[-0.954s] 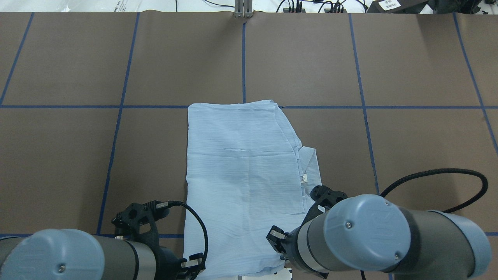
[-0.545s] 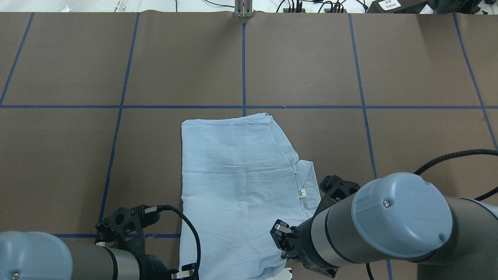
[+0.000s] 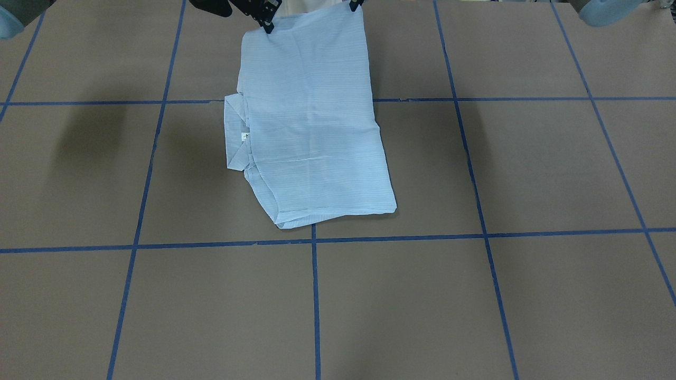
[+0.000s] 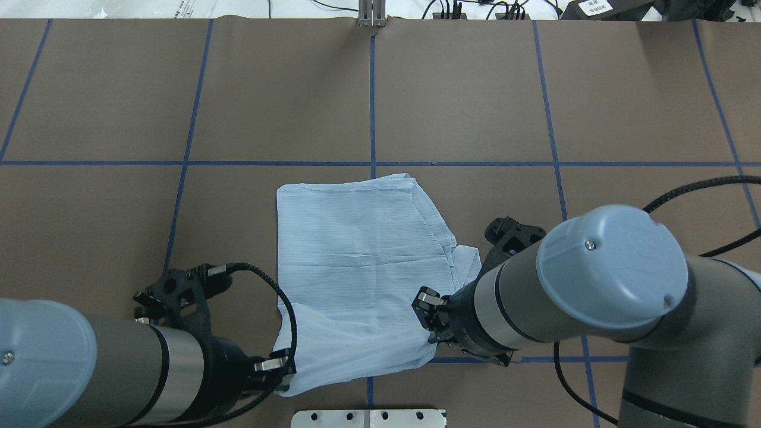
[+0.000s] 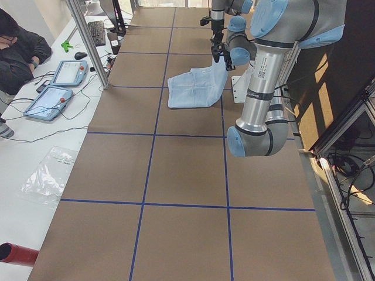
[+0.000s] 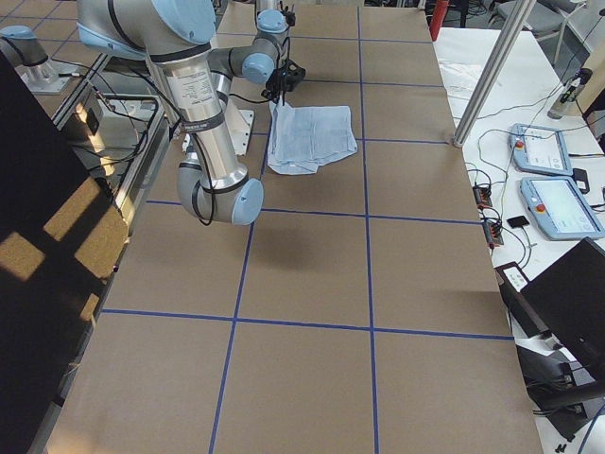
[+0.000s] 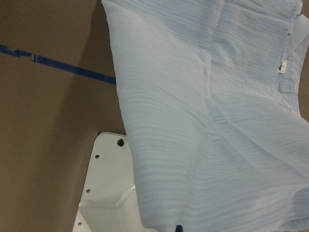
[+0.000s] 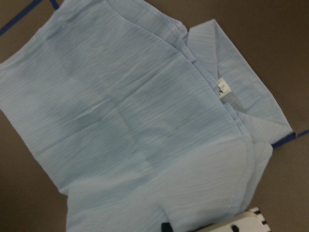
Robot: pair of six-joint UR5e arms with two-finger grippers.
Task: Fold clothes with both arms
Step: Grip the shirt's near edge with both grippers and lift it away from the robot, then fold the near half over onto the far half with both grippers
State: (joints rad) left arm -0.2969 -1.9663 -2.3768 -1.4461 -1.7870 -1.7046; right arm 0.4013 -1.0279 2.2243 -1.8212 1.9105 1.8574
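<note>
- Clenched on the near corners of the shirt (image 4: 357,261): left jaws at 7 o'clock, right jaws at 5 o'clock.
- Near hem raised off the counter (image 4: 119,89) and carried toward 12 o'clock within the last second.
- Far half flat mid-counter; halving fold apparently begun, not yet laid down.

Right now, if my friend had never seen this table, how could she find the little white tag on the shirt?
On the big brown table with blue tape lines lies one light blue shirt. Its collar pokes out of one long side, and the tag sits right there. It is the only tiny white square on all that blue cloth.
</note>
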